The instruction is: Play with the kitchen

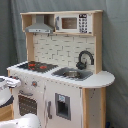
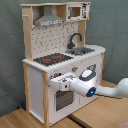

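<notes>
The kitchen [image 1: 60,85] [image 2: 37,75] stands upright, built of white panels and pale wood. On its counter are a black-red stovetop [image 1: 36,65] [image 2: 50,59] and a black faucet [image 1: 85,58] [image 2: 75,39] over the sink [image 1: 72,74]. A grey hood [image 1: 39,25] [image 2: 49,20] hangs above. In the second exterior view my gripper [image 2: 58,83] is up against the front panel, just above the windowed oven door [image 2: 62,100] and below the stovetop. In the first exterior view only part of the arm [image 1: 7,84] shows at the left edge, beside the oven door [image 1: 27,104].
A toy microwave [image 1: 72,23] [image 2: 76,11] sits on the top shelf. The white arm [image 2: 107,91] reaches in from the second exterior view's right over a wooden tabletop [image 2: 100,112]. A grey curtain [image 1: 115,40] hangs behind the kitchen.
</notes>
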